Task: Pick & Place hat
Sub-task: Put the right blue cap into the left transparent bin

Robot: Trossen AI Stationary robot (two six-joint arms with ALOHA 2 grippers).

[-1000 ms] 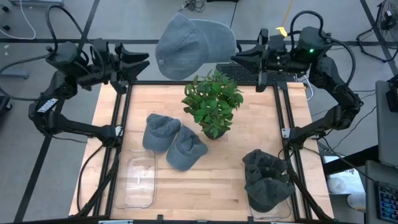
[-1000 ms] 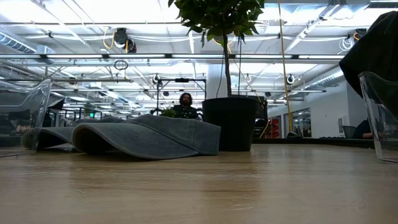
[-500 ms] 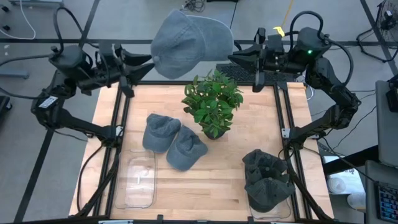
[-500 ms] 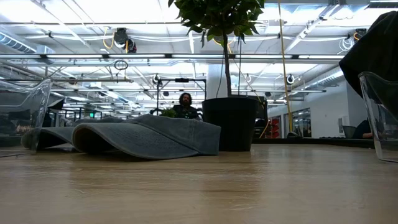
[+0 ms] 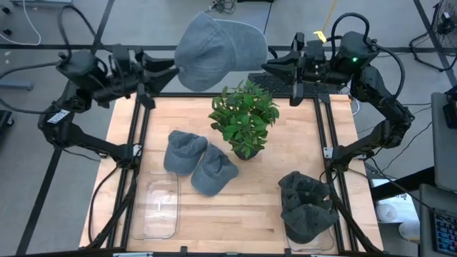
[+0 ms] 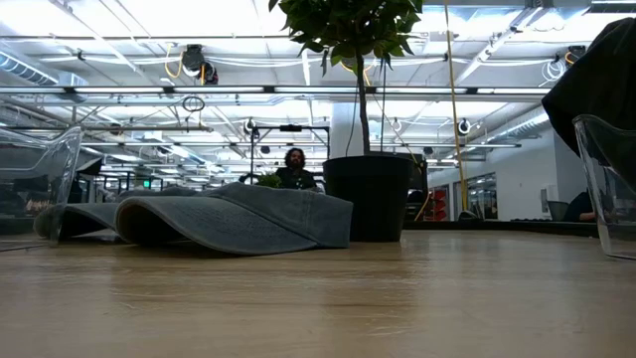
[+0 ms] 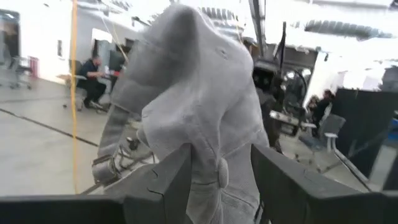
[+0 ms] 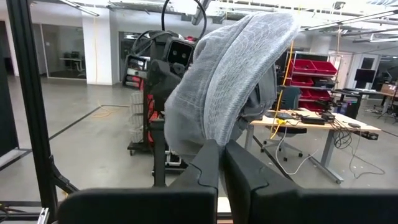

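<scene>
Held hat: a grey cap (image 5: 214, 50) hung in the air between the two grippers, raised above the back edge of the table (image 5: 235, 214), beyond the plant.
Left gripper (image 5: 170, 69): at the cap's left side; fingers (image 7: 177, 180) stood partly open at the edge of the grey cloth, not closed on it.
Right gripper (image 5: 265, 66): at the cap's right side; fingers (image 8: 208, 163) pressed fully together, pinching the cap's edge, cloth draped above them.
Arm height: both arms were raised and reached inward toward each other over the table's far edge.
Potted plant (image 5: 244, 118): below and just in front of the held cap, upright in a dark pot, between the two grippers' lines.
Two grey caps (image 5: 198, 163): flat on the wood, touching each other, in front of the plant and nearer the left gripper's side.
Clear tray (image 5: 158, 207): well below the left gripper, at the near left of the table, just beside the two caps.
Dark caps (image 5: 307, 207): piled at the near right, well away from the right gripper; the container beneath them was mostly hidden.
Background: a person (image 6: 295, 167) sat in the room beyond the table, seen in the low view.
</scene>
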